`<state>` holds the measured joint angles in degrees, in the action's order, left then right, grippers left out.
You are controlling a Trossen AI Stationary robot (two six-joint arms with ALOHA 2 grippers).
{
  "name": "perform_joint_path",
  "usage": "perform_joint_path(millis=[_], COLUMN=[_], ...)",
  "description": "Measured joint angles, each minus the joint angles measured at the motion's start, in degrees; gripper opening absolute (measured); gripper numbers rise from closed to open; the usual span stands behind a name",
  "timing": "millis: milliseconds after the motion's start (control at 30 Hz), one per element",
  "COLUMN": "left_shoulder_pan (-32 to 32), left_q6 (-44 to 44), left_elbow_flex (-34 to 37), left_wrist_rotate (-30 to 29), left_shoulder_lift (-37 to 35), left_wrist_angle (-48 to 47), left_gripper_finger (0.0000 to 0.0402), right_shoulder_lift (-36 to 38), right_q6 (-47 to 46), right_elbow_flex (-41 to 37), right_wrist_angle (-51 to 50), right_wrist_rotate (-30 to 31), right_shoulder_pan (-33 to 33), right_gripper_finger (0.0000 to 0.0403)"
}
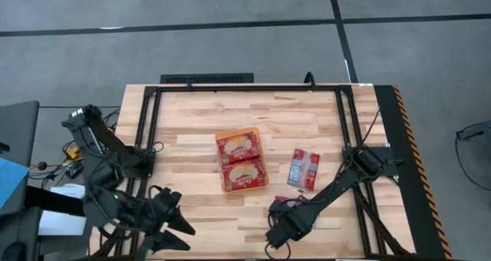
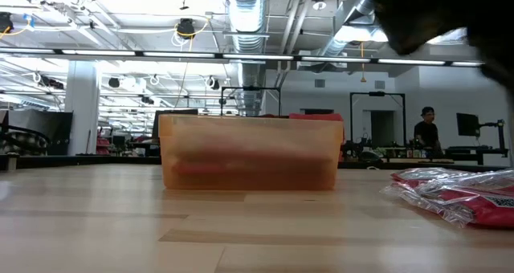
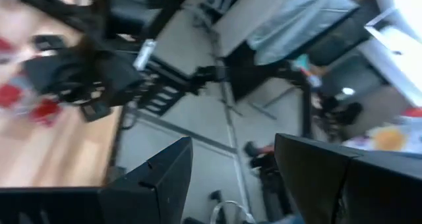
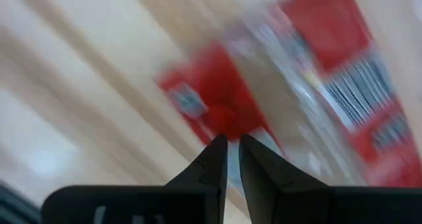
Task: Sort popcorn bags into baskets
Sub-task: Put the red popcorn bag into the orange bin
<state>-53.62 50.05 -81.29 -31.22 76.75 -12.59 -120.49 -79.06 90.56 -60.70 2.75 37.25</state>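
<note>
- Over on the left, the left end effector (image 1: 173, 232) hangs at the table's near-left corner, well apart from everything, fingers (image 3: 158, 178) half open with nothing between them. It's moving.
- Centre of the table (image 1: 192, 115) now: the orange basket (image 1: 242, 160) already holds popcorn bags, two showing face up from above, one (image 1: 237, 147) toward the far end, one (image 1: 244, 173) toward the near end. From table height the basket wall (image 2: 249, 152) looks translucent, red showing through.
- Just right of the basket, a loose bag (image 1: 304, 170) lies flat, printed side up, barcode visible, clear of the basket wall.
- Nearer the front edge, another red packet (image 1: 281, 203) peeks out beside the right arm.
- Right end effector (image 1: 281, 229) sits low at the front edge, its fingers (image 4: 214, 159) drawn almost together with only a slit between them, tips just above the red packet; I'd call it closed, with no film pinched.
- Handling, by my reading: these are light, flat, crinkly film packets, slippery and floppy, likely to sag from one corner. Best bet is pinching a sealed edge or short end, not the flat face.
- In the way: little. The right arm's own link crosses above the near packet, and the basket looks close to full, so stacking is the squeeze.
</note>
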Motion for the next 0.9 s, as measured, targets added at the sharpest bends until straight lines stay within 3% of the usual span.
perform_joint_path(millis=[133,367,500,600,800,900], left_shoulder_pan=[-0.48,-1.08,-1.94,-1.76,-0.09,0.92], left_q6=[-0.74,2.20,1.43,0.66,-1.26,-1.73], left_elbow_flex=[0.01,0.01,0.01,0.01,0.01,0.01], left_wrist_rotate=[0.57,-3.98,-7.11,-8.10,-8.78,-9.60], left_shoulder_lift=[-1.80,-3.60,-3.55,-3.43,-3.49,-3.49], left_wrist_angle=[-1.73,-7.92,-8.30,-6.52,-4.09,-4.42], left_gripper_finger=[0.0203,0.0203,0.0203,0.0203,0.0203,0.0203], right_shoulder_lift=[0.01,0.08,1.76,2.96,2.93,1.85], right_q6=[5.63,17.56,20.03,18.49,9.93,4.10], right_elbow_flex=[0.01,0.86,5.06,7.48,6.87,3.69], right_wrist_angle=[12.85,32.83,27.07,14.65,-7.76,-9.58], right_wrist_rotate=[0.11,0.25,0.53,1.84,2.85,1.26], right_shoulder_pan=[-1.62,-5.99,-7.83,-7.48,-5.11,-3.47], right_gripper_finger=[0.0065,0.0065,0.0065,0.0065,0.0065,0.0065])
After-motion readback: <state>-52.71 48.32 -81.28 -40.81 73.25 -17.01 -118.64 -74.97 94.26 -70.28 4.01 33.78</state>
